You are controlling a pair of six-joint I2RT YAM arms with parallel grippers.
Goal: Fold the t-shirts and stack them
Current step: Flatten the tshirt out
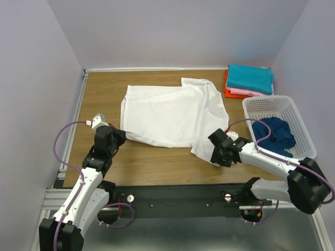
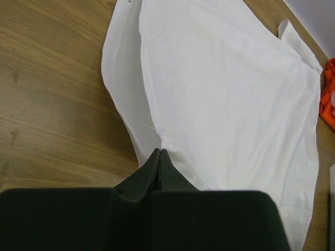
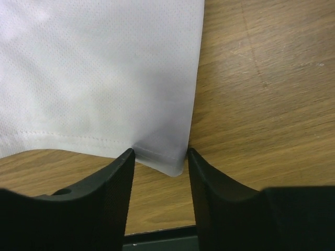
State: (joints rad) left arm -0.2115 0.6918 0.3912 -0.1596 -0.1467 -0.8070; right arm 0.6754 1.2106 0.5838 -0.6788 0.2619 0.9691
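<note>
- The white lattice basket (image 1: 269, 106), at the right of the top view, holds a crumpled dark blue t-shirt (image 1: 275, 133).
- Just above it, at the upper right, a folded stack lies on the tabletop (image 1: 104, 89): teal t-shirt (image 1: 250, 78) over pink t-shirt (image 1: 242, 92) over orange t-shirt (image 1: 228, 90).
- The white t-shirt (image 1: 170, 112) lies spread at centre frame.
- The left tool (image 2: 159, 157) is pinched together on its lower-left edge.
- The right tool (image 3: 159, 162) stands apart, with the lower-right hem corner between its fingers.

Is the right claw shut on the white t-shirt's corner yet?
Open. The right claw straddles a hem corner of the white t-shirt, fingers apart, cloth unpinched.
</note>
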